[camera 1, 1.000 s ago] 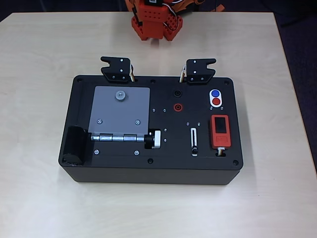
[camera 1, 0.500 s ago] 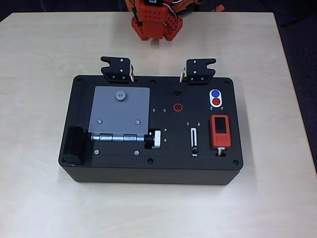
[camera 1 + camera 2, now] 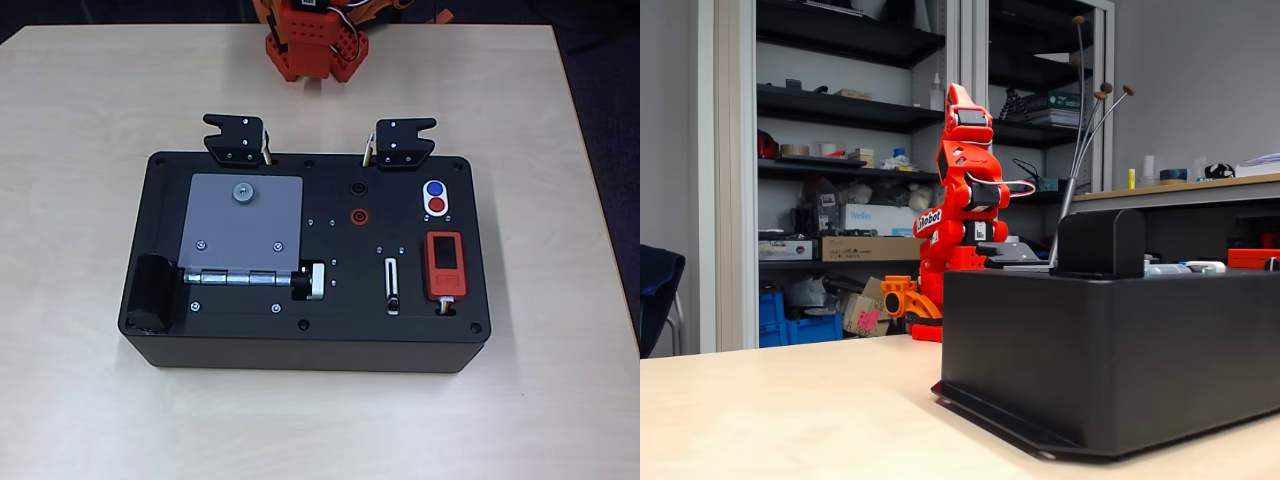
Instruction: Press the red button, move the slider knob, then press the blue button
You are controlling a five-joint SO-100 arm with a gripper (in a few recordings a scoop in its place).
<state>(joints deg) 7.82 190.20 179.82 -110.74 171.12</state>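
Observation:
The red button (image 3: 436, 206) and the blue button (image 3: 434, 188) sit in one white oval at the back right of the black box (image 3: 170, 345), blue behind red. The slider knob (image 3: 393, 301) is a tiny dark nub at the near end of its white-rimmed slot (image 3: 391, 278). The orange arm (image 3: 962, 200) stands folded at the far table edge, well behind the box. Its gripper (image 3: 897, 297) is held high near the top of the arm, touching nothing; I cannot make out how its jaws stand.
On the box are a grey hinged plate (image 3: 243, 225), a silver-and-black knob (image 3: 310, 281), a red ring socket (image 3: 357, 215), a red device with a dark screen (image 3: 445, 265) and two black clips (image 3: 236, 138) (image 3: 402, 143). Bare tabletop (image 3: 80, 200) surrounds the box.

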